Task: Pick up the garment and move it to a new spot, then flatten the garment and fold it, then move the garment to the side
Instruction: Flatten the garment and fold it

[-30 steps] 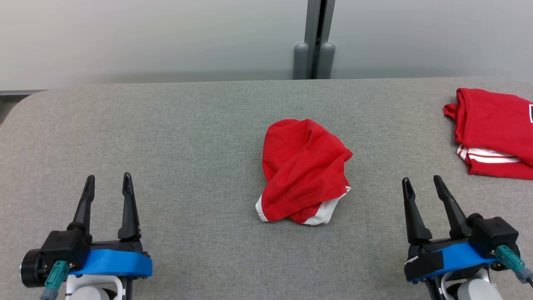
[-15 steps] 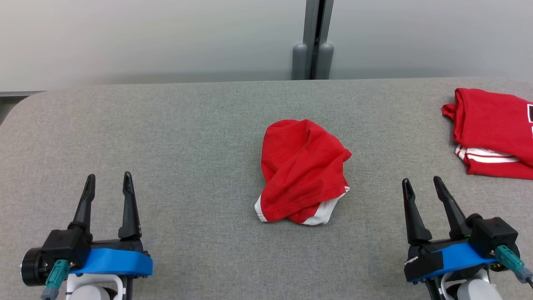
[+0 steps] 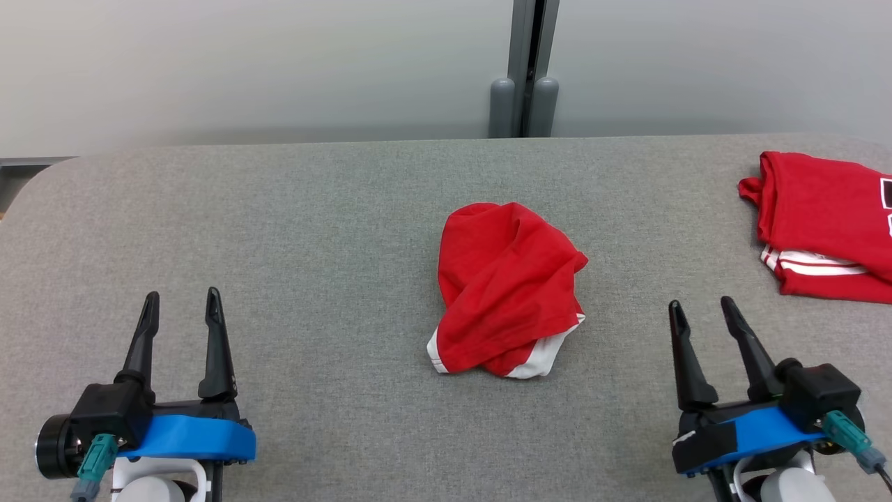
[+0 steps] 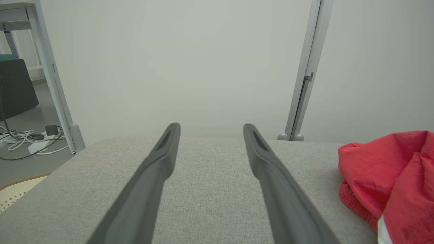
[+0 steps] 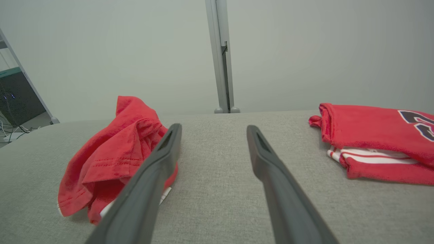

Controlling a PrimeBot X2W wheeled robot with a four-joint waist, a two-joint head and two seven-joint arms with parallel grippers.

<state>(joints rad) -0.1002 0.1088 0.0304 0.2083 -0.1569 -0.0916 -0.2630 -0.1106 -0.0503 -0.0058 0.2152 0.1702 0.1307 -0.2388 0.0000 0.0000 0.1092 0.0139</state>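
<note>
The garment (image 3: 509, 289) is red cloth with white trim, crumpled into a loose heap on the grey table (image 3: 279, 230). It lies about midway between the left and right edges and roughly midway between the far and near edges, well apart from all of them. Its red folds are bunched and twisted, with a deep crease running down the middle. A white band shows at its near left corner, and a wider white strip curls out under its near right side. A stitched hem runs along one red fold.
</note>
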